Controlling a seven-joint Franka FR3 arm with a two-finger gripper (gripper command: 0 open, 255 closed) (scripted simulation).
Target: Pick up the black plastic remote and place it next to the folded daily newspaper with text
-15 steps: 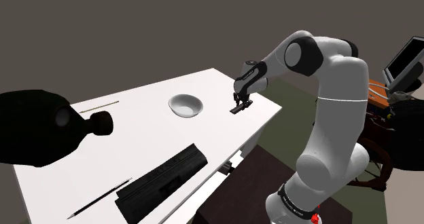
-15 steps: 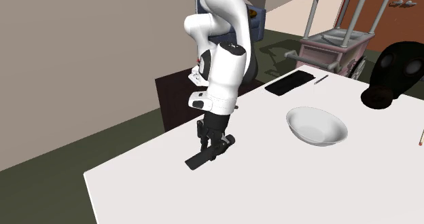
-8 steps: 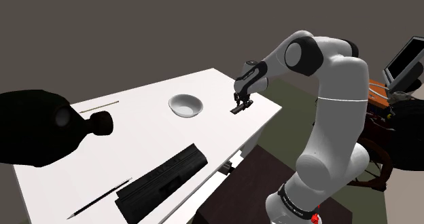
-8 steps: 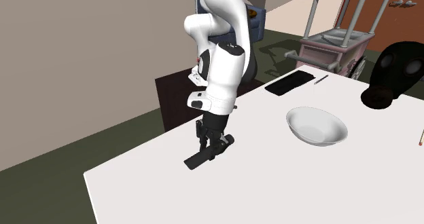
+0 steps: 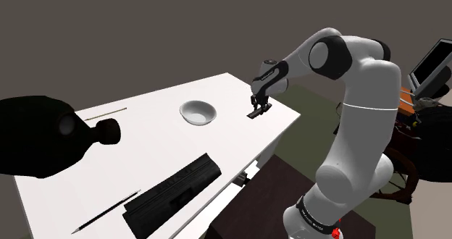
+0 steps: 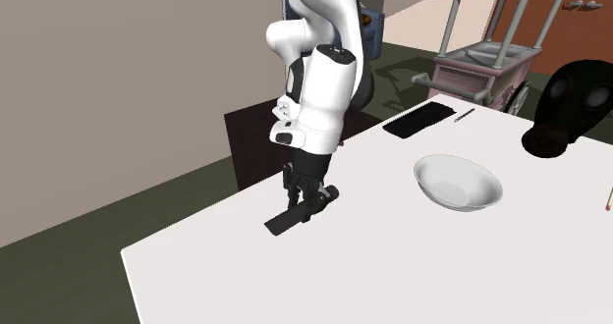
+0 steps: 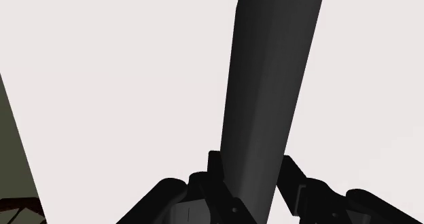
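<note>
The black remote (image 7: pixel 268 100) is clasped near one end between the two fingers of the pincer (image 6: pixel 307 202), which is closed on it. In the wrist view its long body is seen projecting forward past the fingertips. Compared with half a second ago, pincer and remote are found a little higher in both exterior views, and the forearm of the arm (image 5: pixel 362 107) is raised with them. The remote is therefore judged to be just lifted off the white surface (image 5: pixel 152 140), near the corner at the shoulder view's right. The gap beneath it is small, though, and contact at the far tip cannot be ruled out. The white bowl (image 5: pixel 198 112) is seen beside it, apart from it.

The grasp is taken as done and the lift as begun, while the carry is not yet made. The newspaper (image 5: pixel 174 193), drawn as a dark, flat, ridged slab, is seen lying near the edge of the surface closest to the stand, well apart from the remote. A long move along that edge is called for. Enough height should be gained first so that the free end is not dragged across the surface.
</note>
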